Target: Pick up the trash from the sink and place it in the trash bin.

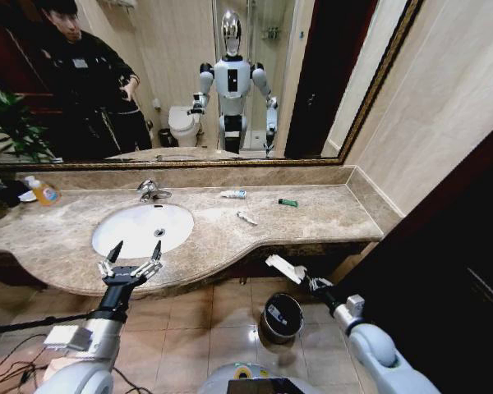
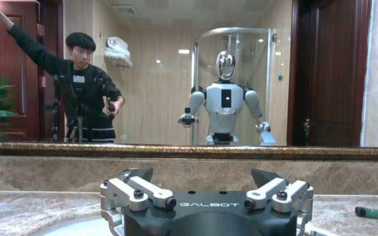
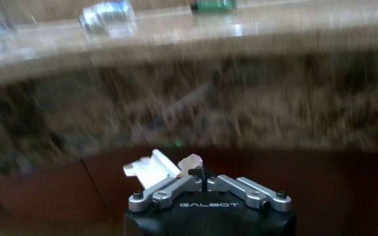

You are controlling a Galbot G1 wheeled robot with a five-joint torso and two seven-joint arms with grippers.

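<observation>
I hold my right gripper (image 1: 300, 275) clamped on a white carton (image 1: 281, 265) just above the trash bin (image 1: 282, 317), left gripper (image 1: 135, 252) spread at the sink (image 1: 131, 238); release should follow.

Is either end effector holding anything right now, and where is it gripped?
The right end effector, low beside the trash bin, is shut on a stiff white carton, pinched at one edge. The left end effector is open at the sink, holding nothing.
</observation>
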